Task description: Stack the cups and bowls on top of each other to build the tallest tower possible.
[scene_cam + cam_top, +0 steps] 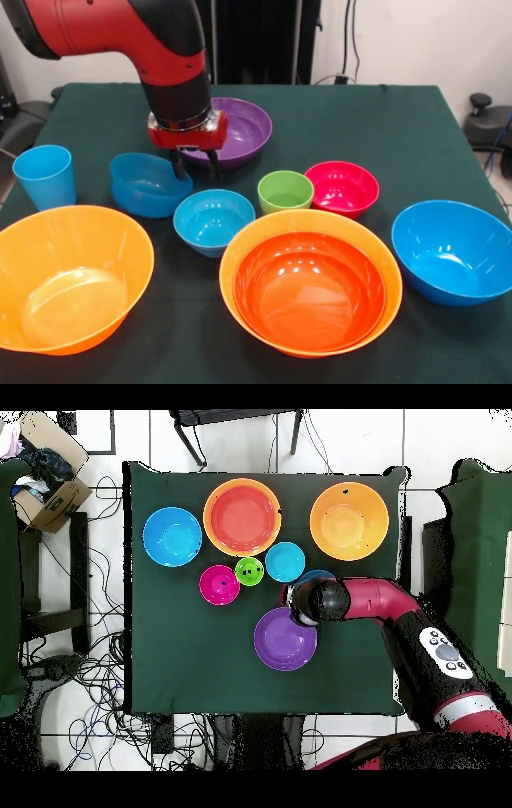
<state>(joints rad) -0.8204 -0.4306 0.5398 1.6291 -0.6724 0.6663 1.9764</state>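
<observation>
Fingers (194, 166) apart, seemingly astride tilted blue bowl (146, 186)

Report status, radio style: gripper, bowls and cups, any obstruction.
Gripper open, fingers down at tilted blue bowl, one finger at its rim. Red-orange bowl nested in orange bowl; nothing else stacked. Purple bowl right behind gripper.

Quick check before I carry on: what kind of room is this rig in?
Most likely a robotics lab or workshop, not a kitchen. The bowls sit on a table draped in dark green cloth, loose cables trail across the tiled floor beside it, and an open cardboard box of odds and ends stands off one corner.
</observation>
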